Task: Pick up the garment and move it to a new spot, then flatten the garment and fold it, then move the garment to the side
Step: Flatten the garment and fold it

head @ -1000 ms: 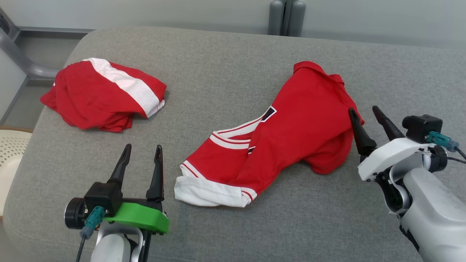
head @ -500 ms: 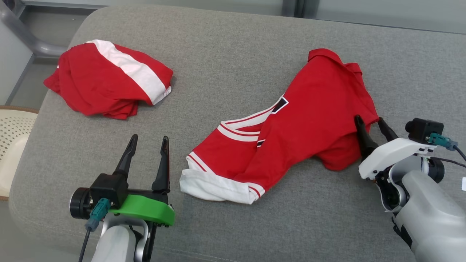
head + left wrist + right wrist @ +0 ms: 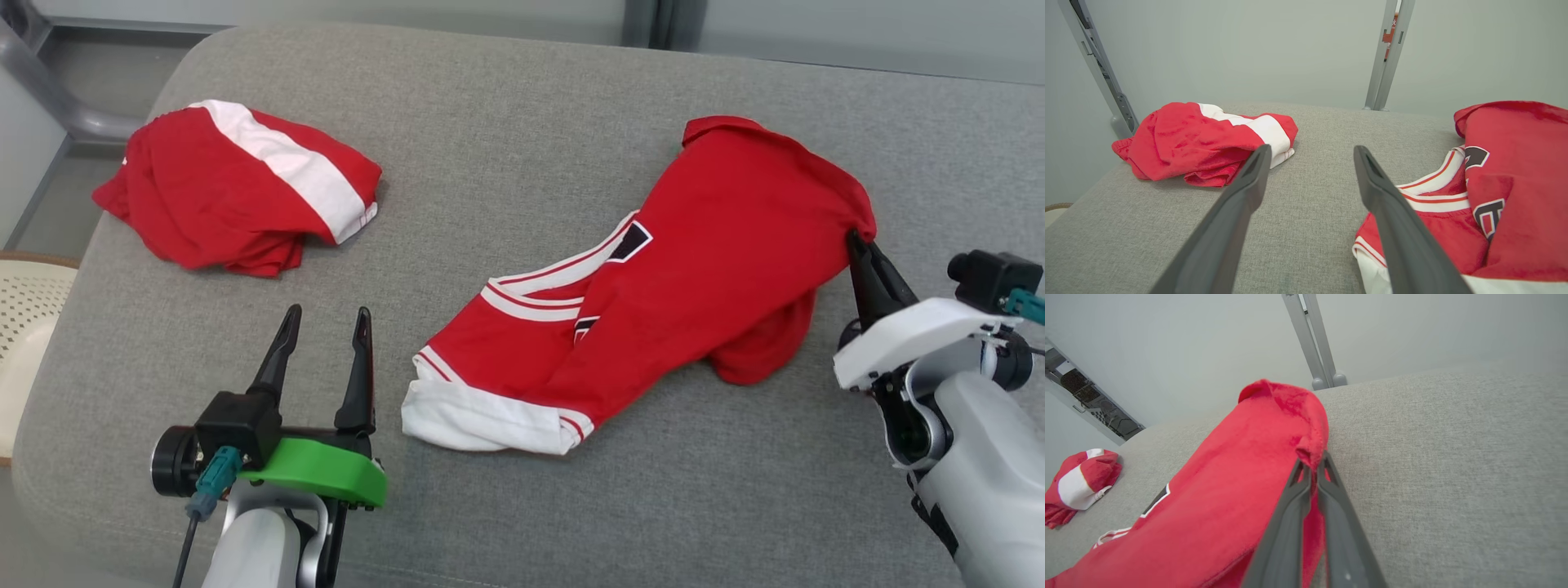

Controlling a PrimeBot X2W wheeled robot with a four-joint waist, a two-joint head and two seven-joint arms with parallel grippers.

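Off the left edge of the grey cushion (image 3: 506, 122) a cream perforated basket (image 3: 24, 343) is sitting, partly cut off. On the cushion's far-left corner a second red garment with a white band (image 3: 237, 192) is lying bunched in a rough fold; whether it belongs to this job I cannot tell. Near the cushion's front-left edge the left gripper (image 3: 326, 314) is hanging over the fabric with its fingers spread and nothing between them, pointing toward the cushion's back. Across the cushion's middle and right half the red jersey (image 3: 702, 269) is lying crumpled. Its white sleeve is facing the cushion's front and its red hem end the back, with one side doubled over the striped trim. At the cushion's right side the right gripper (image 3: 859, 241) is pinching a red edge of the jersey between fingers pressed together. That corner is standing up off the cushion in a small peak while the rest is resting on it.

Judging by this, the task is sitting at the flattening step: one corner is being pulled to spread the jersey out. Folding the jersey and setting it aside are still waiting to be done
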